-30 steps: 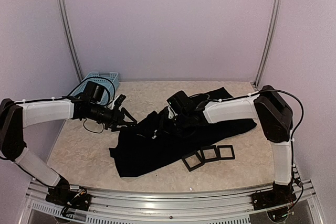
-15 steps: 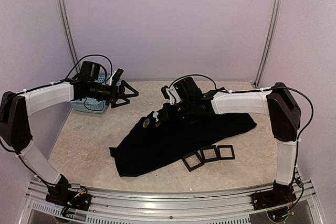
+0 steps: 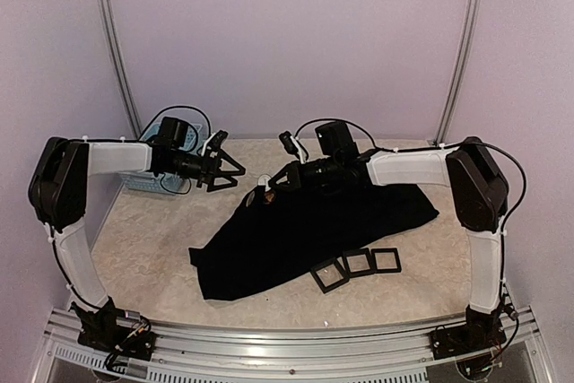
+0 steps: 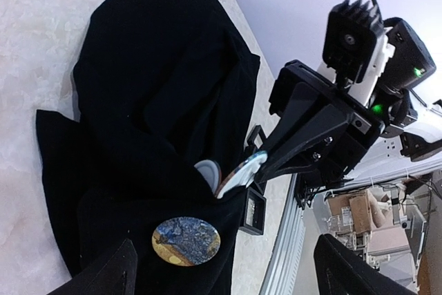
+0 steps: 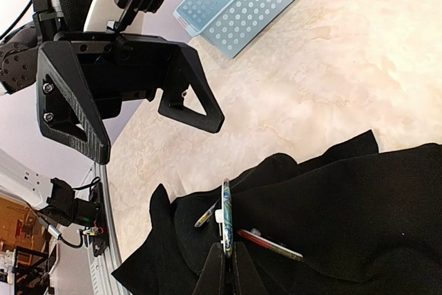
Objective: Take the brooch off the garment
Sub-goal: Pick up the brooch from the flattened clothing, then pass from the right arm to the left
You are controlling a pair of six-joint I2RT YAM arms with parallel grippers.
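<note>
**Right gripper pinches a brooch at the edge of the black garment**

The right gripper (image 5: pixel 225 252) is clenched tight on a round brooch (image 5: pixel 226 215). The brooch stands on its thin edge between the two fingers. It sits at the far left corner of the garment (image 3: pixel 305 235), right against the folds of the cloth. I cannot tell if it is pinned to the cloth or not.

The garment is big, black and floppy. It lies in a heap across the middle of the counter (image 3: pixel 143 248).

A second brooch (image 4: pixel 186 241) lies flat on the black cloth, just beside the one being pinched. It is round and has a blue and gold picture on it.

The left gripper (image 3: pixel 233 178) is released, with its fingers spread wide and nothing between them. It hangs in the air near the pinched brooch and does not touch the garment.

A light blue basket (image 5: pixel 255 1) with small holes sits at the far left corner of the counter. Three black square frames (image 3: pixel 357 264) lie in a row at the near edge of the garment.
</note>
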